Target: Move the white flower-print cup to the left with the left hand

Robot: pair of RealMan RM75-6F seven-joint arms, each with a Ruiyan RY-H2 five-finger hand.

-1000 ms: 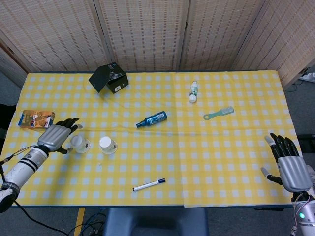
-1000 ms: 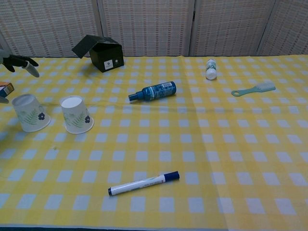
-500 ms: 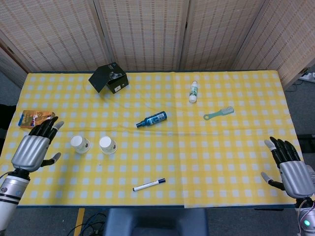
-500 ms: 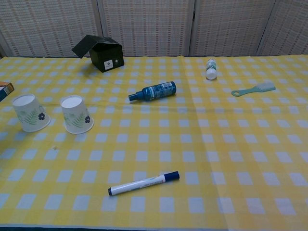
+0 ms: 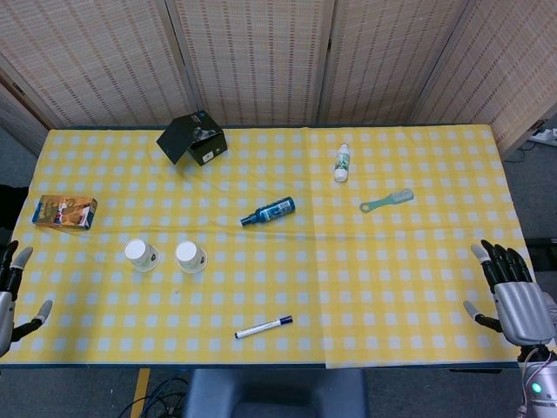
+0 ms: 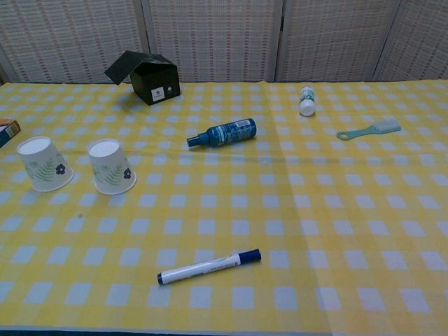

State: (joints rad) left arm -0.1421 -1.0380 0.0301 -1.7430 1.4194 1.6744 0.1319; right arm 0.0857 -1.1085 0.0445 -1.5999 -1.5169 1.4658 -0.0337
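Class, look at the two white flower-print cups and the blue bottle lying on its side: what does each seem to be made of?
The cups: probably paper, matte white with a printed flower and thin walls. The blue bottle: likely plastic or coated metal; its glossy surface leaves that open.

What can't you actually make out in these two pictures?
- Left hand: head view, cut off by the left edge; absent from the chest view.
- Right hand: head view only, its wrist cut off by the bottom edge.
- Orange box: chest view, mostly cut off by the left edge.
- Labels on the blue bottle and white bottle: too small to read.
- Inside of the two cups: hidden, since they stand upside down.
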